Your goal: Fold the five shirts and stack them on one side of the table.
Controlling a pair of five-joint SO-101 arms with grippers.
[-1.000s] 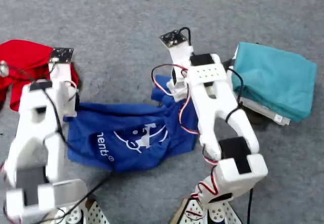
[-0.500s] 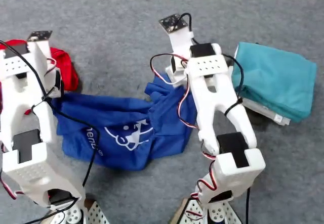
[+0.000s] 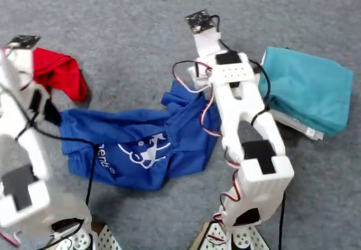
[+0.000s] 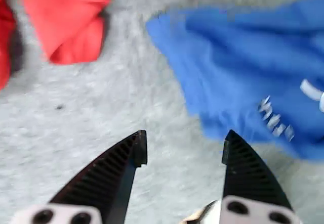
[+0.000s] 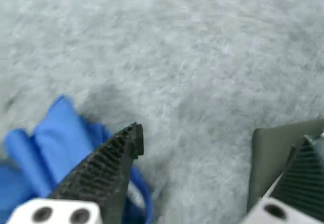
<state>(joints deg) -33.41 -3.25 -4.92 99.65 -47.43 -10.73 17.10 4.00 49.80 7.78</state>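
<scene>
Lying crumpled mid-way across the grey table is a blue shirt. A folded teal shirt sits at the right side and a bunched red shirt at the left. The left gripper, between the red and blue shirts, is partly open, and the right gripper, by the blue shirt's far edge, gapes wide, both holding nothing.
</scene>
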